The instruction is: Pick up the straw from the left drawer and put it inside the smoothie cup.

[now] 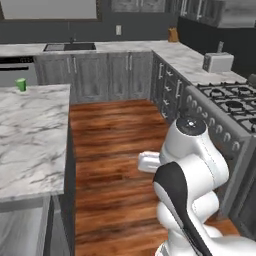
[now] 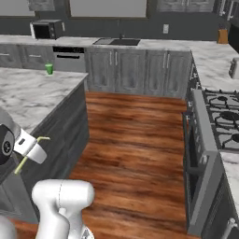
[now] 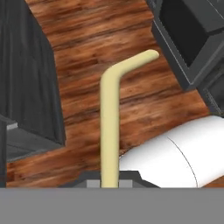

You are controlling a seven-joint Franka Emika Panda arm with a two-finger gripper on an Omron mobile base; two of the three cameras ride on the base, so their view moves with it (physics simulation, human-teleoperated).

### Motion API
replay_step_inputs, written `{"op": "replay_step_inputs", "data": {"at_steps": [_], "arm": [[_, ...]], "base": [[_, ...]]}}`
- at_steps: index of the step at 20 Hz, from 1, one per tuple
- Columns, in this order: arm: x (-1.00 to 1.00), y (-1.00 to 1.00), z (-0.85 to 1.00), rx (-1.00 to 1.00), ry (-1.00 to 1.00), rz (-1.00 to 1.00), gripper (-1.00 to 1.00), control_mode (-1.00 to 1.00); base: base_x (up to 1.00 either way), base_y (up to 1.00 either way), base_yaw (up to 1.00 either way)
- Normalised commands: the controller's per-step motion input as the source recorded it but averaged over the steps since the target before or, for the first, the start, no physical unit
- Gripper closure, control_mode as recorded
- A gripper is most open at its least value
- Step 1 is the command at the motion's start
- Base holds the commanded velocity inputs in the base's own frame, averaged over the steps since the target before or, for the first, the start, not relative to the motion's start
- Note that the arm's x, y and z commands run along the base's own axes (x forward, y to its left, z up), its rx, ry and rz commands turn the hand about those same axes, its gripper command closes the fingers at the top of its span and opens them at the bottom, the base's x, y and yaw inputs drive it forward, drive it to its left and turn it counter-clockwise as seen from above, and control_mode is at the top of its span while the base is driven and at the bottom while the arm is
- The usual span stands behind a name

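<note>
Straw (image 3: 109,127) clamped in gripper (image 3: 109,183) runs lengthwise away from it, tip bent sideways.

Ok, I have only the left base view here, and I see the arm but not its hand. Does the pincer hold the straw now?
Observer: Yes. In the hand view the straw rises from between the tips of the pincer.
Operator: Is the straw straight?
Observer: No, it bends near its free end, and the tip turns to one side.
Operator: Where is the hand compared with the cup?
Observer: In the right base view the hand shows low against the island's dark side. The cup stands apart from it, at the far corner of the marble counter.
</note>
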Motion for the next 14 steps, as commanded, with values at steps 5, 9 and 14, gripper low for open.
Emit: {"op": "replay_step_inputs", "data": {"at_steps": [5, 9, 14], "arm": [[0.00, 0.00, 0.00, 0.00, 0.00, 0.00, 1.00, 1.00], [0.00, 0.00, 0.00, 0.00, 0.00, 0.00, 1.00, 1.00], [0.00, 0.00, 0.00, 0.00, 0.00, 0.00, 1.00, 1.00]], "base": [[1.00, -0.25, 0.00], [1.00, -0.01, 0.00], [1.00, 0.00, 0.00]]}}
